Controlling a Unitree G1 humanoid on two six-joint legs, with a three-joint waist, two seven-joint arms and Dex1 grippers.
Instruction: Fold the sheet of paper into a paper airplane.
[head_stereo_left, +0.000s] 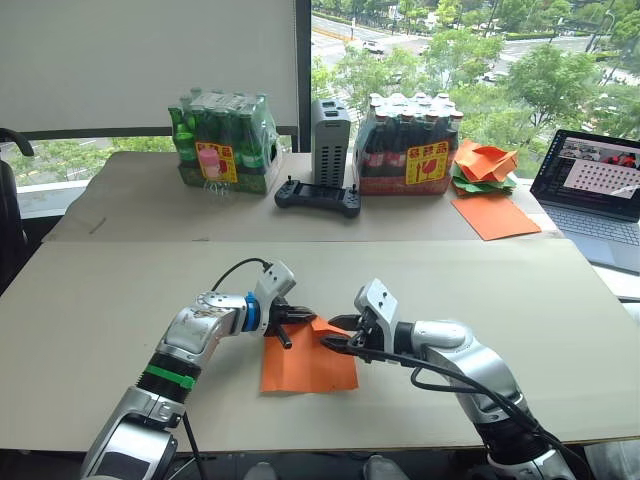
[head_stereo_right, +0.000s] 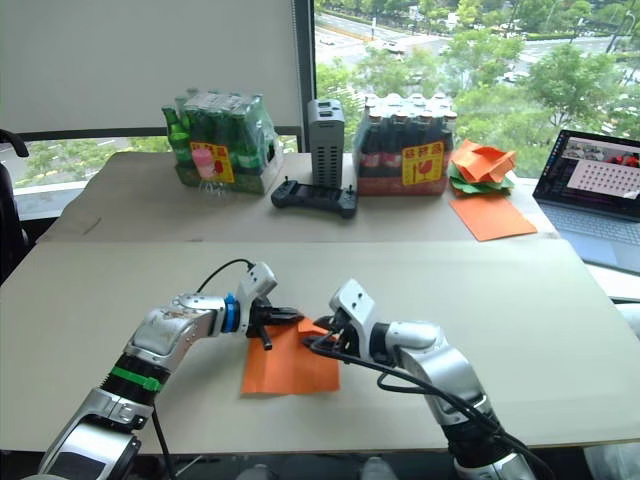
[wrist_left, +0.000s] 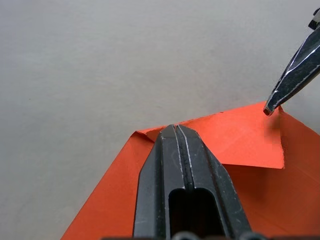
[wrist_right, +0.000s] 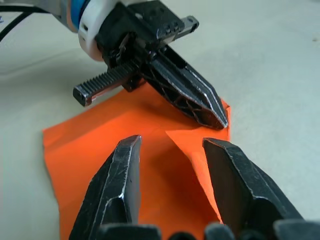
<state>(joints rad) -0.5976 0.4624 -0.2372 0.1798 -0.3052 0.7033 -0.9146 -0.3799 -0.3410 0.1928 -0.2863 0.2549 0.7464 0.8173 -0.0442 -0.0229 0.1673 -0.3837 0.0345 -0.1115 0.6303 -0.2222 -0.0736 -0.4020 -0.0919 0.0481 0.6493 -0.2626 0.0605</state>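
Observation:
The sheet of paper (head_stereo_left: 308, 368) lies flat on the near table, bright orange, with its far corner folded over into a triangular flap (wrist_left: 240, 135). My left gripper (head_stereo_left: 310, 318) is shut, and its joined tips (wrist_left: 175, 129) rest on the folded edge at the sheet's far side. My right gripper (head_stereo_left: 333, 333) is open just above the sheet, facing the left one, and its two fingers (wrist_right: 122, 180) straddle the flap's edge. One right fingertip (wrist_left: 270, 107) touches the flap's corner. The paper airplane is out of view.
On the far table stand two shrink-wrapped bottle packs (head_stereo_left: 225, 145) (head_stereo_left: 410, 145), a grey box (head_stereo_left: 330, 140) and a black controller (head_stereo_left: 317, 196). A heap of crumpled papers (head_stereo_left: 483, 165) and a larger orange sheet (head_stereo_left: 493, 215) lie at the right, beside a laptop (head_stereo_left: 590, 180).

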